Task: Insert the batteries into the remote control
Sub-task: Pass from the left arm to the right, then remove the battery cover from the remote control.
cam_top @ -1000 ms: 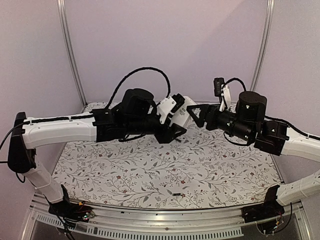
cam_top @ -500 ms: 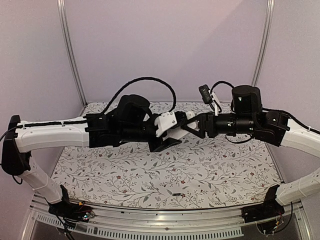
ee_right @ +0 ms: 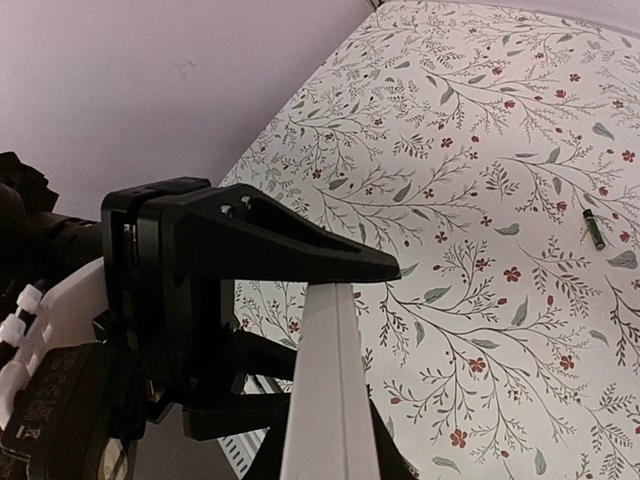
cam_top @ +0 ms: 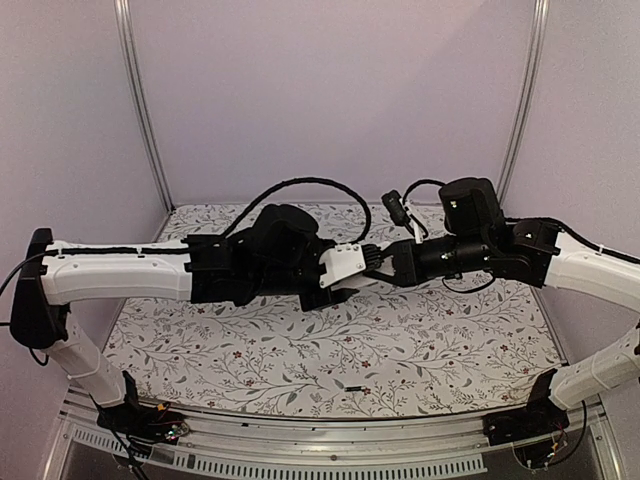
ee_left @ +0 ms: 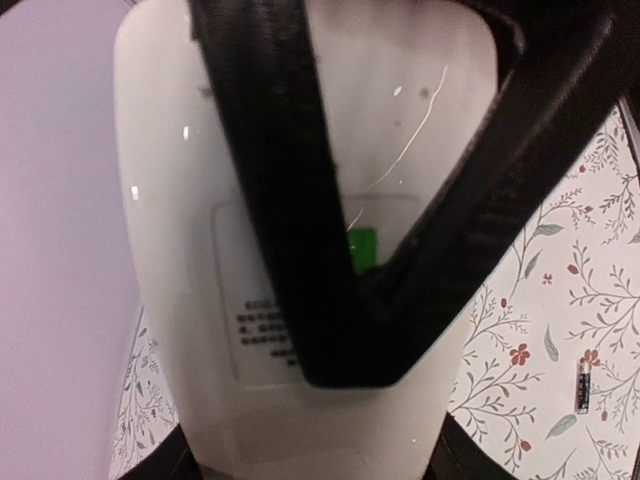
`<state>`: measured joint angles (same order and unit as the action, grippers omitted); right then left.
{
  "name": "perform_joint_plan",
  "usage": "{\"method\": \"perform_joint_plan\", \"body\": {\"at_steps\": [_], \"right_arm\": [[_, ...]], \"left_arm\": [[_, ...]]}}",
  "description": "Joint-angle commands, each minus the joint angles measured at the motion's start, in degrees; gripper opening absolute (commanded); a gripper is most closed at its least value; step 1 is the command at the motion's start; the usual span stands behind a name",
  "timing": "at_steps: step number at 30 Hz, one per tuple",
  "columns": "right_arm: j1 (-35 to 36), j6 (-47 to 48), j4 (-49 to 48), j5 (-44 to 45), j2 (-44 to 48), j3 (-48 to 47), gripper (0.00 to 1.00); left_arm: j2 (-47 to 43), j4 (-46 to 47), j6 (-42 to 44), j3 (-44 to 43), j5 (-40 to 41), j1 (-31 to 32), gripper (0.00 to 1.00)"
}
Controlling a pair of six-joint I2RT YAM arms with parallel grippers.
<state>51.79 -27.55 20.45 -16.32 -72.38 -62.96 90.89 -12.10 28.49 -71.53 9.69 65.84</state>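
Note:
The white remote control [cam_top: 346, 260] hangs in the air above the middle of the table, held between both arms. My left gripper [cam_top: 328, 276] is shut on its sides; in the left wrist view its back, with a printed label [ee_left: 262, 325], fills the frame. My right gripper [cam_top: 380, 262] is shut on the remote's other end, its black fingers [ee_left: 290, 200] forming a V across the back. A small green patch [ee_left: 362, 246] shows between them. The right wrist view shows the remote [ee_right: 322, 400] edge-on between the jaws. One battery [cam_top: 355, 388] [ee_left: 582, 388] [ee_right: 594, 229] lies on the table near the front edge.
The floral tablecloth [cam_top: 300, 345] covers the table under both arms. A metal rail [cam_top: 330, 440] runs along the near edge, with upright posts [cam_top: 140, 110] at the back corners. Cables loop above both wrists.
My right arm has swung left and its gripper has closed on the remote's end. The left arm has lowered and levelled the remote. The battery on the table has not moved.

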Motion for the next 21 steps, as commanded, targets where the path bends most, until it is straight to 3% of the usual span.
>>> {"method": "perform_joint_plan", "body": {"at_steps": [1,4,8,13,21], "right_arm": [[-1.48,-0.48,-0.94,-3.63,-0.37,-0.35,0.00],[-2.35,-0.25,-2.52,-4.33,0.74,0.74,0.00],[-4.87,-0.23,-8.32,-5.25,4.17,4.14,0.00],[-8.43,1.23,-14.71,-6.40,8.30,7.51,0.00],[-10.33,2.91,-19.83,-5.59,12.25,10.60,0.00]], "left_arm": [[-0.68,2.03,3.55,-0.24,-1.57,2.01,0.34],[-2.03,2.68,1.09,0.47,-0.96,1.79,0.62],[-5.64,6.19,-5.58,3.11,0.93,0.89,0.89],[-10.82,8.03,-18.29,6.32,-1.90,-3.03,0.96],[-13.81,18.40,-43.30,11.48,-17.55,-12.57,0.96]]}}
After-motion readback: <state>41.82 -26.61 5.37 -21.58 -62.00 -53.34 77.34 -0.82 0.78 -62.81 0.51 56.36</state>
